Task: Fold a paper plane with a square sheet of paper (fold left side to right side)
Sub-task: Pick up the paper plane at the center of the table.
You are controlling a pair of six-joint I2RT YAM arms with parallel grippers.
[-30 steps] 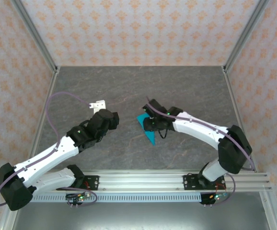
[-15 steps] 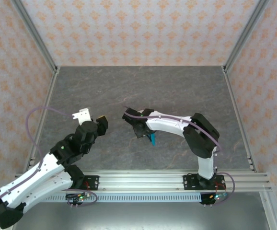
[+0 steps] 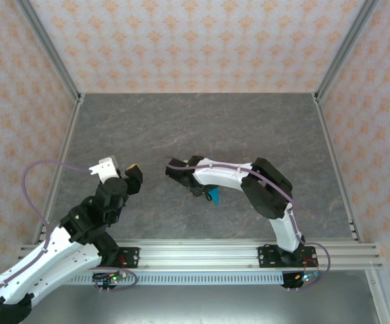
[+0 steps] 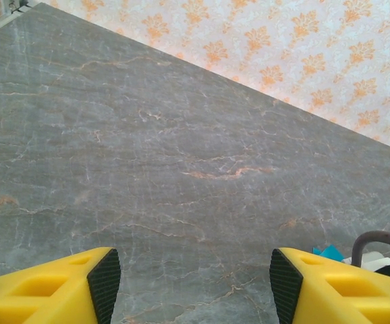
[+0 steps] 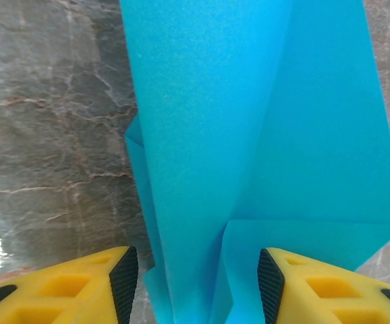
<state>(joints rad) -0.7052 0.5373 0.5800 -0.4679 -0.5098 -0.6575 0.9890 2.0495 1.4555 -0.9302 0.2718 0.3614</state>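
From above, my left gripper (image 3: pixel 119 168) hangs over the near-left part of the table (image 3: pixel 181 121), jaws apart and holding nothing. My right gripper (image 3: pixel 198 187) is bent in towards the middle. Its forearm covers most of the plane (image 3: pixel 214 196), so just a small cyan tip shows under it, near the table's centre. A strip of bare table lies between the two grippers. The far half of the table is free right up to the walls (image 3: pixel 195 47).

On my left wrist camera, the two fingers (image 4: pixel 104 280) stand wide apart with only grey table between them. Open surface runs ahead to the far edge, where the wall begins. A sliver of cyan sits at the lower right, beside my other arm.

On my right wrist camera, the plane (image 5: pixel 262 135) lies flat on the table and runs forward from the gap between my fingers (image 5: pixel 124 283). Its long left edge is straight, with a thin under-layer peeking out beside it. A crease slants down the middle. On the right, a flap ends in a sharp corner with a near-level lower edge. My jaws are parted here, and as far as I can tell neither pad is pressing the paper. Bare table lies to the left.
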